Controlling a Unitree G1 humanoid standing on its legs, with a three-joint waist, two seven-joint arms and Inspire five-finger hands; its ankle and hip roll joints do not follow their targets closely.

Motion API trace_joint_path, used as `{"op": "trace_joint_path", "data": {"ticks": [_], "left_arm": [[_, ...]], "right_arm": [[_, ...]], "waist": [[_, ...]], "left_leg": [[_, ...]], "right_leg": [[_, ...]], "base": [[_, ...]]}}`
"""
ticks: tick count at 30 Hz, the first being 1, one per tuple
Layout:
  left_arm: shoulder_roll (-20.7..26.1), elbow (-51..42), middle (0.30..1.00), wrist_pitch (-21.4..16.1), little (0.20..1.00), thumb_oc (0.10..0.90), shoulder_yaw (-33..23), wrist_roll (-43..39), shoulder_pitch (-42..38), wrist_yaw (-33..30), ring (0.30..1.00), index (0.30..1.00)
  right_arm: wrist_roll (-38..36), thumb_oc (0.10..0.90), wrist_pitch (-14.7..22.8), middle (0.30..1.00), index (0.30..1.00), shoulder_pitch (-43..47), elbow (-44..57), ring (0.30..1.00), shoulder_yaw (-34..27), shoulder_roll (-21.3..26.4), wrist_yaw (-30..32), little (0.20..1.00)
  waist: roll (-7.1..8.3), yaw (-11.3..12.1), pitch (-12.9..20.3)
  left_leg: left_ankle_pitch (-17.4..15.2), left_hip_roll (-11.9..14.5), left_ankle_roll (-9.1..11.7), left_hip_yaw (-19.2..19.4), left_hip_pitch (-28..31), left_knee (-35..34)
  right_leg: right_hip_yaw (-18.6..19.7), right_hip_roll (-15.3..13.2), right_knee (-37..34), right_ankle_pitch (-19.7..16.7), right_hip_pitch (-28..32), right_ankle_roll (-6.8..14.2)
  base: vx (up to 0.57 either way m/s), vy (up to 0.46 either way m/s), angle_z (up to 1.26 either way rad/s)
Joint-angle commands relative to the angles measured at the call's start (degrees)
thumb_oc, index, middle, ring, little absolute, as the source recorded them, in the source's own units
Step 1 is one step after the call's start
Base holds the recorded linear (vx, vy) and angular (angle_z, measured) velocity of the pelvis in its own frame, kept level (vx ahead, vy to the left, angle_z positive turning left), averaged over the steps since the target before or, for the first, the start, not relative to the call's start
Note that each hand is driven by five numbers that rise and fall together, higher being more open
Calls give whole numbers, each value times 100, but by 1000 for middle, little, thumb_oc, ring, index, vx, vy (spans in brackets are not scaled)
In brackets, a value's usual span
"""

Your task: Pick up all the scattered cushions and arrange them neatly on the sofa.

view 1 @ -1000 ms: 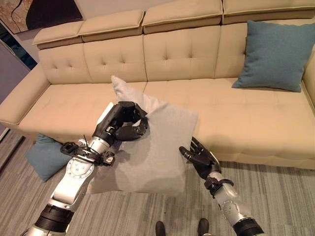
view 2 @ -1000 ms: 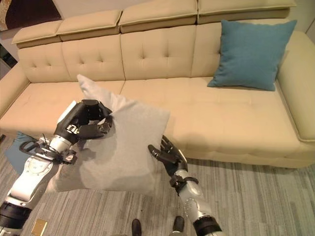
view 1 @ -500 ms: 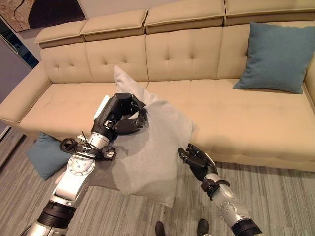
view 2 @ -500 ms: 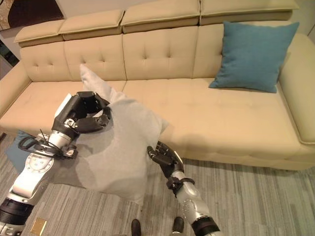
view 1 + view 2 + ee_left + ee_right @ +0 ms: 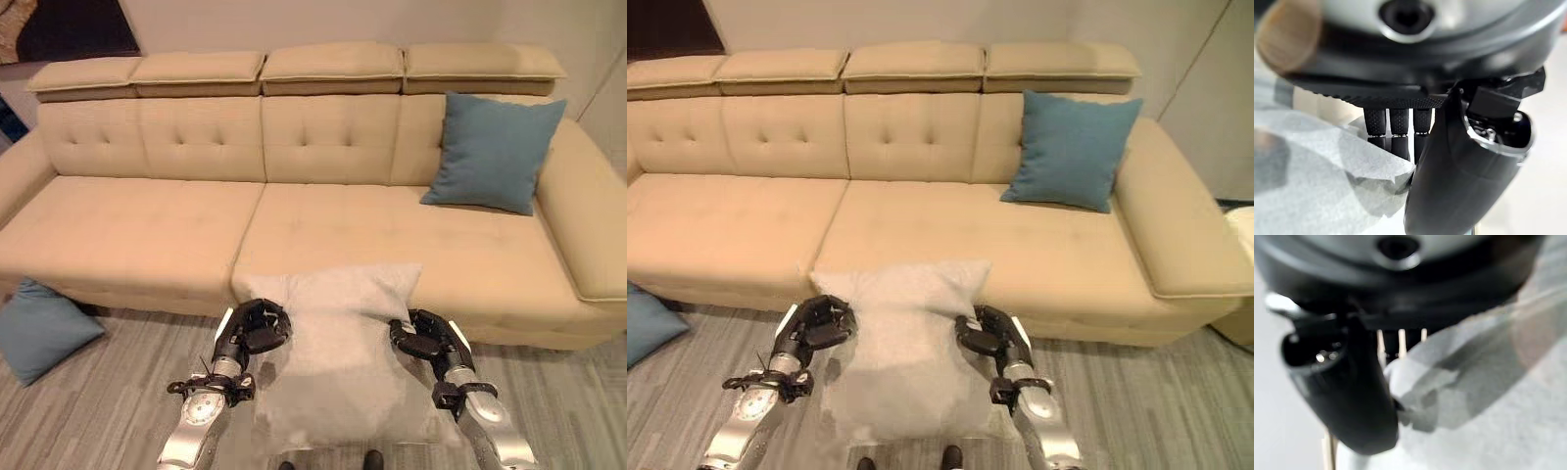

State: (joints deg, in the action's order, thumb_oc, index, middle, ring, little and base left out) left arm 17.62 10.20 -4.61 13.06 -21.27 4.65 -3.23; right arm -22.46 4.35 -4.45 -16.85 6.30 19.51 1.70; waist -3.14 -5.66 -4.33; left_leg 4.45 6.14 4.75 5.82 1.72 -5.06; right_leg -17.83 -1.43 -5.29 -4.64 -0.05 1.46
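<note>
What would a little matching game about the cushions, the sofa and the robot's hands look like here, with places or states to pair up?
Things:
1. grey cushion
2. teal cushion on the right
3. teal cushion on the left
4. left hand

Places or states:
A. lying on the floor beside the sofa
B. leaning upright against the sofa's backrest
C. held between both hands, its top edge at the seat's front
D. curled onto one side of the grey cushion

Pairs: 1-C, 2-B, 3-A, 4-D. The right hand grips the cushion's other side.
</note>
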Motion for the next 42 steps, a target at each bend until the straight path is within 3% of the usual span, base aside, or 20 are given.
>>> {"op": "trace_joint_path", "data": {"ticks": [1,5,10,12,15,18,21,25,28,31,33,34,35,39,41,42], "left_arm": [[109,-434,300,-708,300,400,-101,7,-892,-107,300,300],[102,-503,300,-764,300,400,-29,-78,-906,-180,300,300],[127,-598,300,-818,300,400,-20,-168,-891,-242,300,300],[129,-630,300,-838,300,400,-29,-226,-903,-297,300,300],[152,-647,300,-839,300,400,-57,-292,-919,-297,300,300],[155,-663,300,-850,300,400,-79,-347,-865,-266,300,300],[303,-753,300,-837,300,400,-215,-448,-654,-256,300,300],[386,-764,300,-830,300,400,-236,-468,-655,-300,300,300],[463,-793,300,-818,300,400,-258,-479,-662,-335,300,300],[487,-777,300,-817,300,400,-248,-451,-707,-327,300,300],[454,-748,300,-821,300,400,-209,-433,-763,-318,300,300],[399,-766,300,-819,300,400,-130,-432,-830,-257,300,300],[332,-746,300,-843,300,400,-94,-470,-867,-189,300,300],[267,-699,300,-854,300,400,-60,-480,-867,-129,300,300],[211,-666,300,-870,300,400,-69,-525,-845,-74,300,300],[129,-678,300,-854,300,400,-42,-653,-790,24,300,300]], "right_arm": [[345,400,582,300,300,626,820,300,215,-305,79,300],[545,400,595,300,300,680,882,300,389,-237,96,300],[545,400,617,300,300,779,922,300,454,-211,149,300],[581,400,607,300,300,862,943,300,406,-184,257,300],[640,400,592,300,300,957,969,300,378,-148,377,300],[655,400,592,300,300,969,1015,300,388,-158,367,300],[895,400,574,300,300,1122,1102,300,392,-225,387,300],[905,400,582,300,300,1231,1113,300,324,-315,445,300],[992,400,577,300,300,1360,1110,300,306,-394,463,300],[994,400,590,300,300,1385,1104,300,319,-464,452,300],[1034,400,588,300,300,1369,1114,300,316,-465,448,300],[1049,400,607,300,300,1369,1111,300,299,-367,471,300],[1023,400,608,300,300,1316,1077,300,308,-330,450,300],[1026,400,607,300,300,1246,1064,300,285,-310,415,300],[1053,400,607,300,300,1157,1061,300,260,-251,388,300],[1018,400,583,300,300,953,1100,300,187,-120,320,300]], "waist": [[182,-8,538],[302,2,397],[404,121,246],[511,212,270],[571,346,235],[541,379,251],[724,546,260],[801,627,231],[721,602,114],[637,596,51],[600,538,23],[637,430,-13],[691,358,-18],[728,350,23],[746,344,89],[883,308,36]], "left_leg": [[-455,91,311,360,198,227],[-682,105,270,297,-17,867],[-700,35,258,39,-403,1205],[-333,7,185,223,-1005,974],[-71,12,179,453,-1470,972],[-50,34,157,486,-1318,807],[-330,-106,-30,353,-1016,852],[-530,-201,-197,338,-859,900],[-652,-298,-459,291,-594,766],[-693,-297,-530,277,-446,672],[-737,-349,-534,196,-294,591],[-814,-534,-540,34,-115,503],[-932,-664,-531,-106,21,477],[-1088,-755,-506,-196,108,573],[-1241,-781,-386,-210,105,830],[-1258,-706,-129,-100,-358,2013]], "right_leg": [[281,-263,203,739,431,434],[380,-277,259,764,408,394],[394,-329,278,757,376,390],[255,-391,209,747,428,445],[236,-368,195,862,526,419],[246,-322,242,890,531,420],[324,-470,713,1025,596,530],[439,-619,1275,964,410,657],[628,-737,2468,511,-156,841],[656,-725,2917,485,-458,876],[720,-580,2805,611,-718,762],[874,-281,1881,726,-919,597],[1017,-133,1271,612,-901,594],[1065,-62,963,535,-602,558],[1005,-70,864,581,-423,500],[832,-183,752,651,-110,391]], "base": [[-29,-72,-40],[-29,-12,-34],[-33,36,-8],[81,140,19],[78,98,43],[128,110,5],[256,228,-31],[115,146,-2],[138,263,1],[79,110,-1],[237,111,0],[414,74,11],[399,42,34],[156,-14,58],[246,-56,50],[217,-102,39]]}}
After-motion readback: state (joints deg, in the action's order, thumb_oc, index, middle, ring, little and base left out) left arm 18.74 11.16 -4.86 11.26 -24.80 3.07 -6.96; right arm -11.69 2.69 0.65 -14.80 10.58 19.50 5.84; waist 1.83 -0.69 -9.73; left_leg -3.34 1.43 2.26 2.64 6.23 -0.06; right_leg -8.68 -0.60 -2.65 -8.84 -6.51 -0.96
